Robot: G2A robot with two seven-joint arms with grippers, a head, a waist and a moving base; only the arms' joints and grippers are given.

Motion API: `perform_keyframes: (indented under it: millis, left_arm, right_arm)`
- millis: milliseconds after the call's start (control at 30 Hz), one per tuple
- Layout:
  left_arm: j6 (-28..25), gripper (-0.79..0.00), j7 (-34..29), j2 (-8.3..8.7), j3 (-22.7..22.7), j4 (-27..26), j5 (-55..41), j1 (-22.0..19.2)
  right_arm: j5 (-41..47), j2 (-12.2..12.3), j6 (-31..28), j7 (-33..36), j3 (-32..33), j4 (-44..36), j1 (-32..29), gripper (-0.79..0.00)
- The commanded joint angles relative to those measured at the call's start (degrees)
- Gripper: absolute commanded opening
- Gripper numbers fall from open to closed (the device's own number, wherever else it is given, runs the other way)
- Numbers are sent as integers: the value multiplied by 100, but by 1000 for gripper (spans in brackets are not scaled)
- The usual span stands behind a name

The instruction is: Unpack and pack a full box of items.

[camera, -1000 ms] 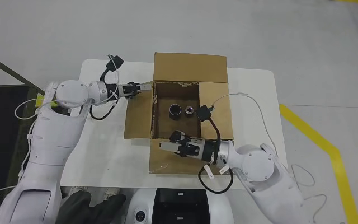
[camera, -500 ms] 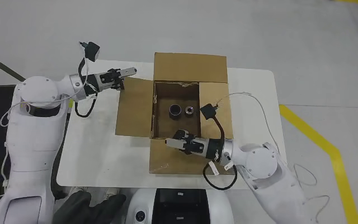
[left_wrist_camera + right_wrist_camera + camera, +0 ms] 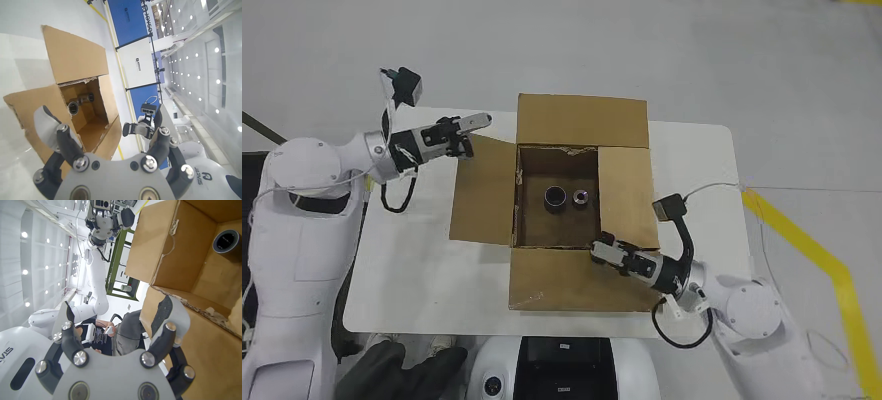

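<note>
An open cardboard box (image 3: 582, 120) stands mid-table with all its flaps folded out. On its floor lie a black cylinder (image 3: 555, 197) and a smaller dark roll (image 3: 580, 196); the left wrist view shows the cylinder (image 3: 73, 108) and the roll (image 3: 86, 97), the right wrist view the cylinder (image 3: 225, 242). My left gripper (image 3: 477, 122) hangs open beyond the far corner of the left flap (image 3: 482, 195), holding nothing (image 3: 102, 121). My right gripper (image 3: 600, 249) is open and empty (image 3: 116, 311) at the box's near rim, one finger (image 3: 166, 309) over the near flap (image 3: 562, 280).
The white table (image 3: 412, 270) has bare room left of the box and a narrower strip on the right. A cable loops over the table's right edge (image 3: 712, 190). A yellow floor line (image 3: 802, 240) runs off to the right.
The left flap swung outward and lies flat. My left gripper drew back from its edge toward the far left. My right gripper slid right along the near rim.
</note>
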Motion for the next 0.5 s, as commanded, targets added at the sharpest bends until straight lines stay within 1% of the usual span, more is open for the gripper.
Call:
perform_keyframes:
  millis: [0,200,300,467]
  left_arm:
    - [171,0,27,-19,208,15,-79,-102]
    - [445,0,16,-70,805,83,-55,-372]
    - [459,0,83,-89,994,142,0,-465]
    - [455,0,90,-91,1009,147,6,-473]
  right_arm:
    - [58,26,-113,34,135,-47,-171,0]
    - [207,78,-275,137,333,-124,-444,0]
    - [268,101,-265,217,387,-126,-500,0]
    - [272,128,-84,406,317,-61,-425,0]
